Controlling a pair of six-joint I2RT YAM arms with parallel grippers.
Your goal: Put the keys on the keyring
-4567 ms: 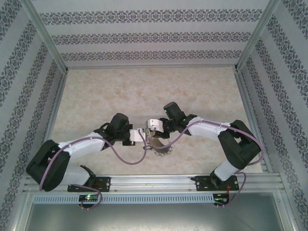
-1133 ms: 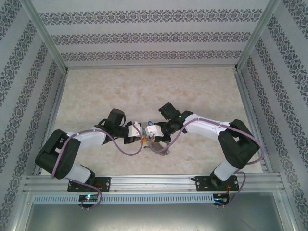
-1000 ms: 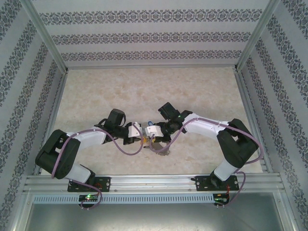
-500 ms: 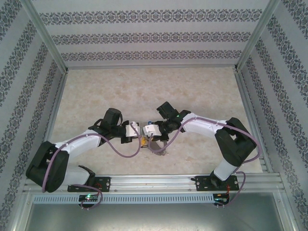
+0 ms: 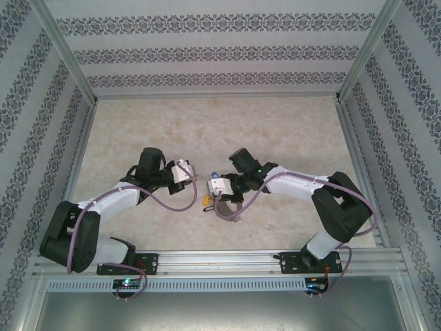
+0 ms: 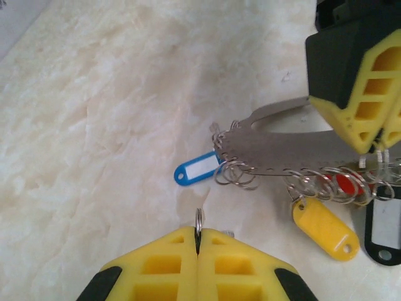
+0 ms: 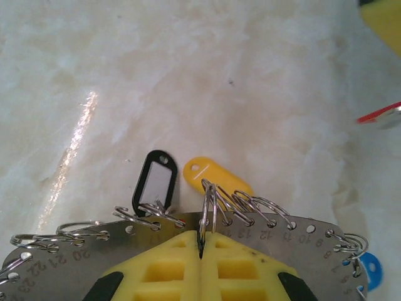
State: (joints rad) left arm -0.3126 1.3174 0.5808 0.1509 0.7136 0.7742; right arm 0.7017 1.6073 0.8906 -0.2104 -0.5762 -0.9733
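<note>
Crowding the keyring (image 7: 301,241), tags (image 7: 153,183) hang beside right tool (image 7: 200,246).

Light: bright, even and diffuse in all 3 views; the pale table (image 5: 207,124) looks nearly white.
Shadows: faint, soft-edged, close under the arms (image 5: 289,181) in the top view.
Glare: 1 slanted bright streak (image 7: 72,135) on the table, right wrist view.
Focus: the left hand (image 6: 197,237) is soft at its view's bottom edge; a yellow shape (image 7: 383,15) in the right wrist view's corner is blurred.

Marbled beige tabletop (image 5: 207,117), patterned wallpaper walls (image 5: 207,52), aluminium frame rails (image 5: 220,258)
</note>
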